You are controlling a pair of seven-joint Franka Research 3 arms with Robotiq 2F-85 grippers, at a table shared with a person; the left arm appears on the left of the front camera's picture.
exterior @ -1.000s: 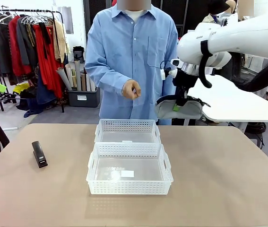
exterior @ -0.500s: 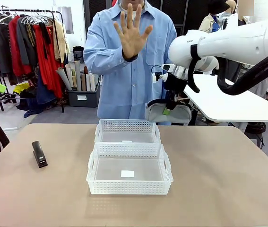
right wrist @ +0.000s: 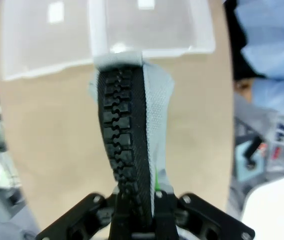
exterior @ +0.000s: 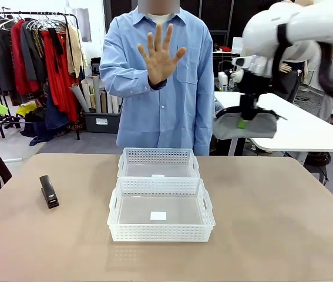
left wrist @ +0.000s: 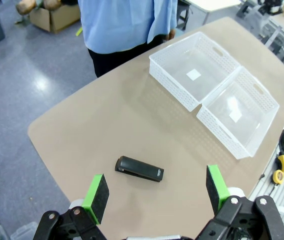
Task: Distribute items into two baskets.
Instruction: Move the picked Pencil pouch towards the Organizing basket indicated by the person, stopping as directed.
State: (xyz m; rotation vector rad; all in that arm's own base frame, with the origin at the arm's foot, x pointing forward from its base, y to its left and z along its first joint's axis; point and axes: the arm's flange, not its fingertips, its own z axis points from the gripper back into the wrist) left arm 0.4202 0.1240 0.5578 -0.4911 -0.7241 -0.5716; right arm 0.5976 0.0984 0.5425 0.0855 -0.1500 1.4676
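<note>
My right gripper [exterior: 244, 121] is shut on the grey pouch [exterior: 245, 126] and holds it in the air, right of the baskets and above the table. In the right wrist view the pouch's black zipper [right wrist: 125, 135] runs up from the gripper [right wrist: 136, 207]. Two white baskets, one near [exterior: 160, 232] and one far [exterior: 157, 155], stand side by side mid-table. The black stapler [exterior: 49, 191] lies on the table at the left. In the left wrist view my left gripper [left wrist: 156, 190] hangs open high above the stapler [left wrist: 139, 169], with the baskets [left wrist: 169, 85] [left wrist: 219, 135] beyond.
A person in a blue shirt stands at the far side holding up an open palm [exterior: 160, 53]. A white side table [exterior: 295, 126] stands at the back right behind the pouch. A clothes rack [exterior: 31, 59] is at the back left. The tan tabletop [exterior: 272, 223] is bare around the baskets.
My right arm swung left toward the far basket, then back right and slightly up with the pouch. The person raised a hand to an open palm and keeps it up.
</note>
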